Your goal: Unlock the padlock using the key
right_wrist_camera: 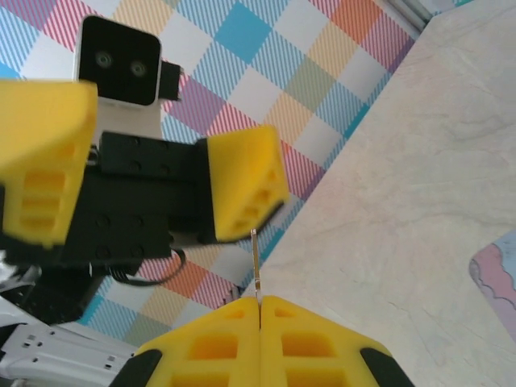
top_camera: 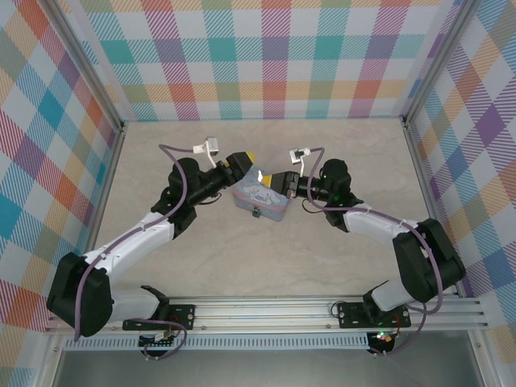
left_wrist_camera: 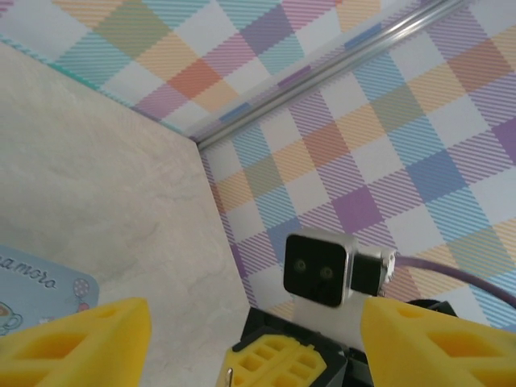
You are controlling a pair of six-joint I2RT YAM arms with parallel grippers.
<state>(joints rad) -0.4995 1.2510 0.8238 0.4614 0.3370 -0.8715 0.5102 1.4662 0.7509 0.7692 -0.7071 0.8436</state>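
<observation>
My right gripper (right_wrist_camera: 260, 310) is shut on the key (right_wrist_camera: 255, 262), a thin metal sliver that sticks up from between the yellow pads. Facing it, my left gripper (left_wrist_camera: 254, 322) stands open, with its yellow fingers (right_wrist_camera: 242, 181) spread wide and nothing between them. In the left wrist view the key's tip (left_wrist_camera: 230, 376) shows beside the right gripper (left_wrist_camera: 278, 363). From above, both grippers meet over the pale blue tin (top_camera: 260, 201), the left gripper (top_camera: 250, 164) just left of the right gripper (top_camera: 266, 177). The tiny teal padlock (top_camera: 255, 214) sits at the tin's near side.
The tin's printed lid shows at the edge of both wrist views (left_wrist_camera: 40, 294) (right_wrist_camera: 496, 274). Checkered walls (top_camera: 266, 48) enclose the beige table (top_camera: 339, 153) on three sides. A metal rail (top_camera: 266, 306) runs along the near edge by the arm bases.
</observation>
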